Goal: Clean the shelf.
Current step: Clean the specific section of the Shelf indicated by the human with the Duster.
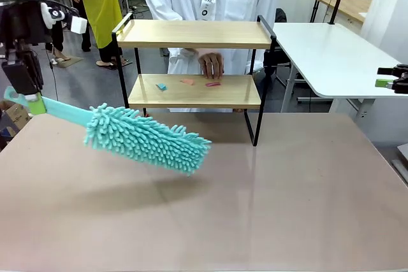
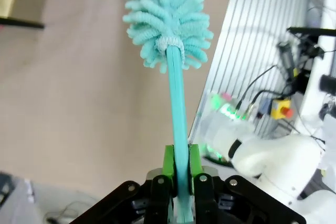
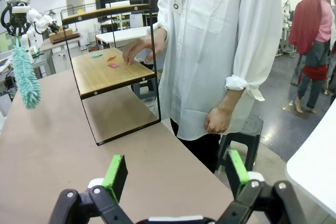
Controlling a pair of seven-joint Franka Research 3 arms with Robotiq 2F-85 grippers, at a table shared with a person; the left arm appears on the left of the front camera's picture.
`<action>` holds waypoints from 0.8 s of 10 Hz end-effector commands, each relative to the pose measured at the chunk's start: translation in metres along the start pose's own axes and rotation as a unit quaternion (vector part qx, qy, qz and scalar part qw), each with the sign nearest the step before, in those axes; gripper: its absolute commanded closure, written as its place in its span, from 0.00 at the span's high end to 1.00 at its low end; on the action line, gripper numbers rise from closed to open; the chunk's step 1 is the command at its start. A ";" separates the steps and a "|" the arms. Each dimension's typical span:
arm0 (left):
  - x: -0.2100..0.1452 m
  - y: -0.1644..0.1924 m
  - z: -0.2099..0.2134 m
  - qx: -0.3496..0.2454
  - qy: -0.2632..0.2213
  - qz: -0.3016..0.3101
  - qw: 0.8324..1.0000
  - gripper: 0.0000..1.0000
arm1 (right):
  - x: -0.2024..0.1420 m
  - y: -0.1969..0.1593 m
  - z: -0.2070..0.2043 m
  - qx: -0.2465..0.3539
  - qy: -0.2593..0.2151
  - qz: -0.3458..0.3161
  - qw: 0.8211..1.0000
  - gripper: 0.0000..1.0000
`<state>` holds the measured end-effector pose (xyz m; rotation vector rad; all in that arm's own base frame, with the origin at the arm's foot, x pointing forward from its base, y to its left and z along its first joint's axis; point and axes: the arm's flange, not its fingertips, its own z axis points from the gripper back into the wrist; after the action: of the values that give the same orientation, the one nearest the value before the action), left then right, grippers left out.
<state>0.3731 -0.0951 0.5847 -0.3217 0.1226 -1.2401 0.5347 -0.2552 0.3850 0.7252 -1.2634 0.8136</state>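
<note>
The shelf stands at the far middle of the tan table, its two light wooden boards held in a thin black frame. On the lower board lie three small scraps: a teal one, an orange one and a pink one. A person in a white coat stands behind it with one hand resting fingers-down on that board, just behind the pink scrap. The right wrist view looks at the rack from its end and adds the person's other hand, hanging loose at their side. In front of the shelf and to its left, a teal chenille duster hangs above the table, apart from the rack, with its fluffy head tilted down toward the middle and a shadow beneath it. The left gripper has it by the end of the flat handle. The left wrist view makes the grip plain: both green pads are clamped against the handle, which runs straight up to the head. At the right edge of the front view, the right gripper hangs beside a white side table. Its own camera shows the fingers spread wide with nothing between them, above the near end of the tan table.
</note>
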 end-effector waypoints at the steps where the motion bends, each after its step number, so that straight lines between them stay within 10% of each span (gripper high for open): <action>1: -0.011 -0.007 -0.015 -0.032 -0.082 -0.015 0.996 0.13 | 0.002 0.000 -0.001 -0.001 0.001 0.003 1.000 1.00; 8: 0.073 -0.066 -0.043 -0.049 -0.285 0.278 0.916 0.13 | 0.002 0.000 -0.001 -0.001 0.001 0.003 1.000 1.00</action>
<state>0.3358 -0.1766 0.5750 -0.6827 -0.1682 -0.6249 0.5346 -0.2553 0.3850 0.7251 -1.2634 0.8133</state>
